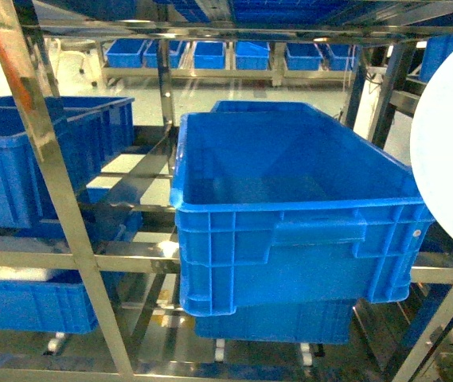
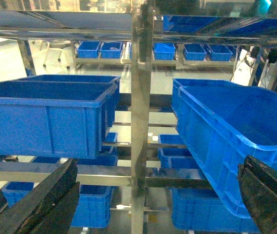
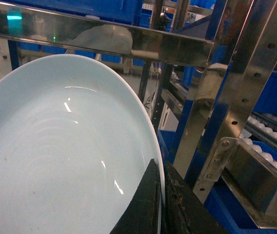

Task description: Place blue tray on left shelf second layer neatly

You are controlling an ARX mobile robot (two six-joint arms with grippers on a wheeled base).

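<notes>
the tray (image 3: 55,161) is pinched at its rim by the right gripper (image 3: 160,204), held up at the right, near the shelf (image 1: 43,151). carry step, not placed yet. left gripper (image 2: 153,195) is spread apart, empty. next, a free spot on layer 2 has to be found past the crate (image 1: 290,207).

I see a plain, glossy pale-blue tray (image 3: 55,161). The crates (image 1: 290,207) are deep blue and ribbed; the shelf (image 2: 142,97) is shiny silver steel.
</notes>
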